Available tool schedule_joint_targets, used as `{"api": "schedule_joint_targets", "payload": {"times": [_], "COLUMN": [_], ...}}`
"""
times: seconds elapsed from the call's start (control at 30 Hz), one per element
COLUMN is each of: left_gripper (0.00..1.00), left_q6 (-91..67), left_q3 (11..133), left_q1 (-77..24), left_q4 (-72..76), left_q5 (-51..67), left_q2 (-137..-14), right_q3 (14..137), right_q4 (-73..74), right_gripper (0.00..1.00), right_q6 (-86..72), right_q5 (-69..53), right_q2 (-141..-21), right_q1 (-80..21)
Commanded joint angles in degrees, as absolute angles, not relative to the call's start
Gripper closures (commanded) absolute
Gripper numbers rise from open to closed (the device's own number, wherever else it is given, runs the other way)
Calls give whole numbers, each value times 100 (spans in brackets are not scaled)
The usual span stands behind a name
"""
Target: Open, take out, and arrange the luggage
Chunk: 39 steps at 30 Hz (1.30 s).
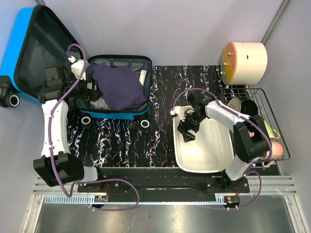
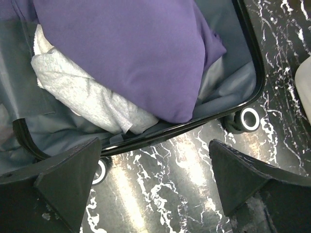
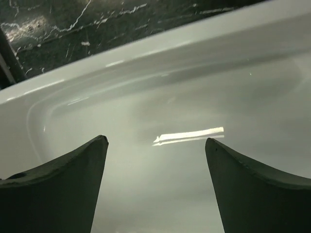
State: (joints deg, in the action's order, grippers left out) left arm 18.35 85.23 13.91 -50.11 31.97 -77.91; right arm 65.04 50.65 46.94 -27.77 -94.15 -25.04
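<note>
I am holding my left gripper [image 2: 154, 145] open above the luggage [image 1: 112, 115] rim, and my right gripper [image 3: 155, 141] open over the basin [image 1: 209, 155] right of it.

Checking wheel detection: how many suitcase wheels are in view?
3. Two on the suitcase near edge: left wheel, right wheel. Third wheel by the open lid, far left. A dark shape beside it may be a fourth.
</note>
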Motion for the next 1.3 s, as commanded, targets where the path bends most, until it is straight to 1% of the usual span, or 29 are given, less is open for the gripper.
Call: {"api": "schedule_joint_targets", "payload": {"times": [0.0, 0.1, 0.17, 0.2, 0.37, 0.4, 0.47, 0.57, 0.7, 0.73, 0.77, 0.83, 0.97, 1.07, 1.1, 1.13, 1.17, 1.2, 1.27], "left_gripper": [1, 1, 1, 1, 5, 8, 9, 11, 13, 14, 18, 22, 28, 28, 23, 20, 17, 15, 14], "left_q6": [1484, 1845, 1898, 1785, 1442, 1346, 1310, 1528, 1881, 1863, 1802, 1697, 1618, 1441, 1633, 1922, 2334, 3408, 4486], "left_q3": [8446, 8805, 9095, 9314, 9483, 9544, 9597, 9510, 9229, 9229, 9194, 8957, 8254, 7981, 7815, 7744, 7682, 7708, 7760], "left_q1": [1406, 1406, 1406, 1432, 1441, 1441, 1441, 1372, 1292, 1292, 1275, 1231, 862, 739, 703, 660, 590, 554, 580], "left_q4": [-4403, -4807, -5279, -5369, -5353, -5361, -5361, -5222, -4861, -4869, -4878, -4869, -4475, -4439, -4404, -4386, -4447, -4552, -4649], "left_q5": [3402, 2972, 2769, 2821, 3417, 3462, 3698, 4068, 3973, 3947, 3911, 3807, 3174, 3103, 3103, 3129, 3138, 3172, 3243], "left_q2": [-7462, -7637, -8014, -8137, -8664, -8753, -8929, -9184, -9263, -9298, -9334, -9282, -8843, -8693, -8631, -8553, -8404, -8341, -8253], "right_q3": [6943, 7311, 7574, 7646, 8269, 8366, 8577, 8735, 8956, 9052, 9105, 9202, 9123, 9123, 9123, 9114, 9123, 9175, 9325], "right_q4": [4167, 3824, 3552, 3438, 2901, 2874, 2769, 2461, 2180, 2171, 2162, 2249, 2206, 2206, 2171, 2014, 1952, 1916, 1925], "right_gripper": [10, 11, 11, 11, 11, 11, 11, 12, 12, 12, 12, 11, 11, 12, 12, 12, 12, 12, 12], "right_q6": [5001, 4808, 4615, 4545, 3982, 3903, 3675, 3288, 2892, 2883, 2857, 2786, 2646, 2330, 2190, 2075, 1952, 1812, 1819], "right_q5": [-3321, -3690, -3945, -4016, -4333, -4324, -4359, -4263, -4078, -3982, -3903, -3675, -3542, -3471, -3541, -3551, -3559, -3612, -3656], "right_q2": [-9939, -10396, -10643, -10722, -11205, -11276, -11443, -11619, -11733, -11725, -11707, -11541, -11040, -10732, -10653, -10557, -10530, -10529, -10564], "right_q1": [-2514, -2514, -2505, -2514, -2628, -2663, -2751, -2847, -2892, -2892, -2883, -2874, -2760, -2733, -2733, -2733, -2742, -2733, -2733]}}
